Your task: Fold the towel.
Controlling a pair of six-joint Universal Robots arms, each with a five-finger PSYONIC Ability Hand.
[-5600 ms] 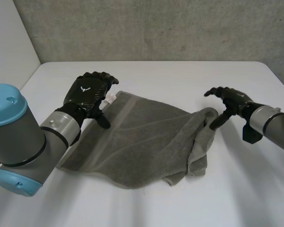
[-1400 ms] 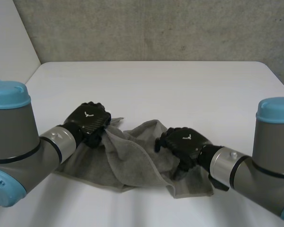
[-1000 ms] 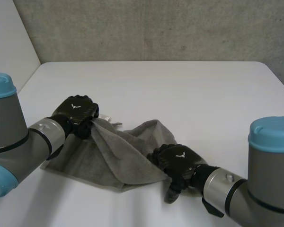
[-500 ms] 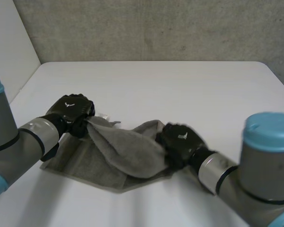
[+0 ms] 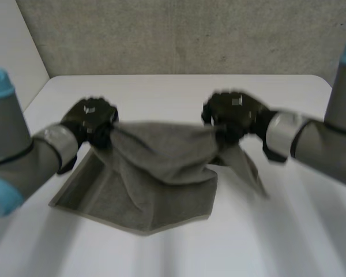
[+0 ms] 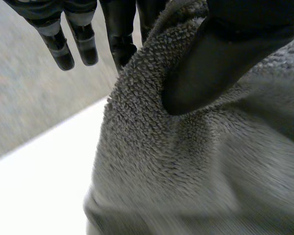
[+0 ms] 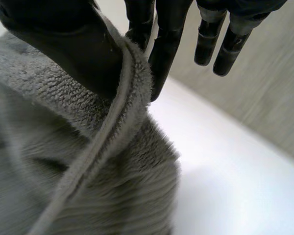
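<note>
Left hand (image 5: 91,118) and right hand (image 5: 233,112) each pinch the towel (image 5: 161,158) edge; soft, limp cloth, probably best held at corners.

white table (image 5: 179,95) against a grey concrete wall (image 5: 179,34).

Grey towel (image 5: 161,167) part lifted, sagging, near edge on table

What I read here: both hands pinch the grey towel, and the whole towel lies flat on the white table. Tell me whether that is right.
One thing is wrong. The left hand and right hand do pinch the towel, but its pinched edge is held up above the table; just its near part rests there. The head view shows this.
</note>
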